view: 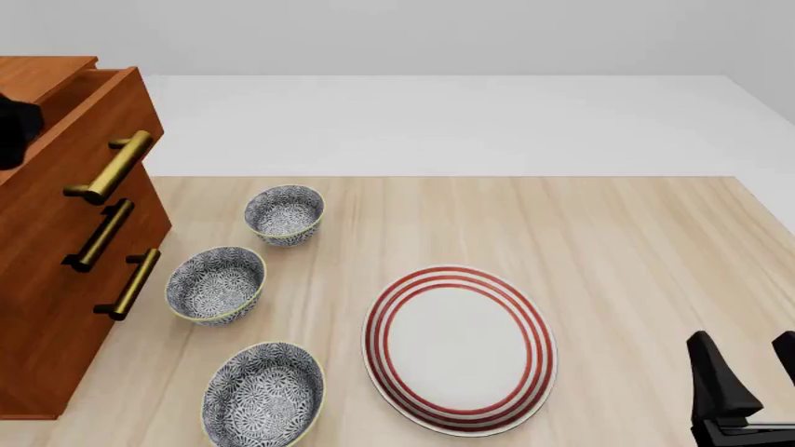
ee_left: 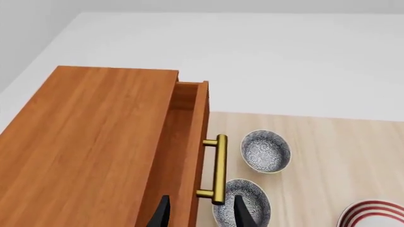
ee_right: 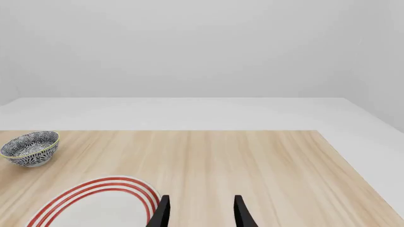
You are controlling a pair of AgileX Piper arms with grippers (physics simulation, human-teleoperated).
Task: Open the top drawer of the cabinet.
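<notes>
The cabinet stands at the table's left edge, and its flat top fills much of the left wrist view. The top drawer juts out a little past the two lower ones, so a strip of its plain wood inside shows. Its brass bar handle is free. My left gripper hovers above the drawer's front edge, open, its black fingers either side of the front and handle and touching neither. Only a dark part of the left arm shows in the front view. My right gripper rests open at the near right.
Three patterned bowls stand in a row just in front of the cabinet. A red-ringed white plate lies mid-table. The wooden table ends against white floor at the back and right.
</notes>
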